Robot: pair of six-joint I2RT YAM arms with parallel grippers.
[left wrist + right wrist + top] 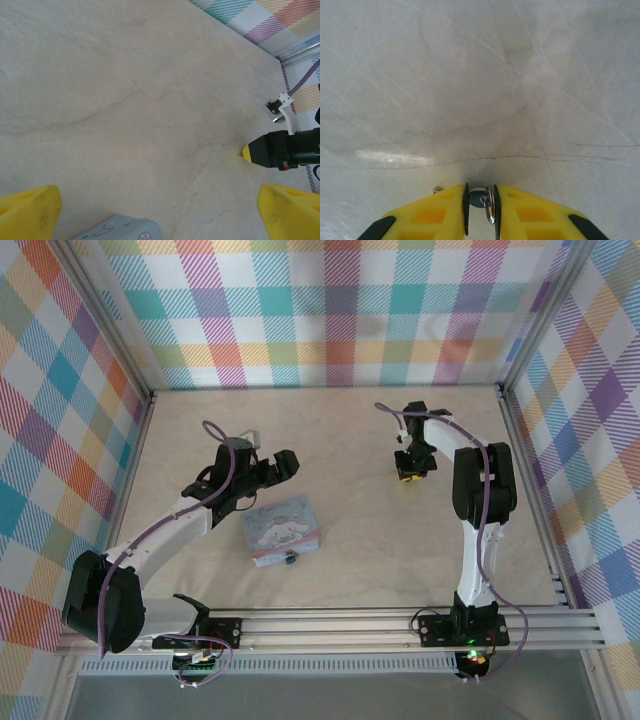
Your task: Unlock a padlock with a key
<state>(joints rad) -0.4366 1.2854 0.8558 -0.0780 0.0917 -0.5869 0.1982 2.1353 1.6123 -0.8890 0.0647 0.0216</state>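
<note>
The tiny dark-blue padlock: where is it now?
In the top view the dark-blue padlock lies left of centre, at the near edge of the pale blue rectangular tin.

The padlock (289, 559) is a tiny dark-blue lock in the lower centre-left of the top view, lying on the table right against the near edge of the pale blue tin (283, 528). It is too small to tell whether its loop is closed. The key (482, 201) is small and silvery with a thin metal ring, at the bottom centre of the right wrist view between the right gripper's (480, 190) yellow fingers, which are still closing on it.
</note>
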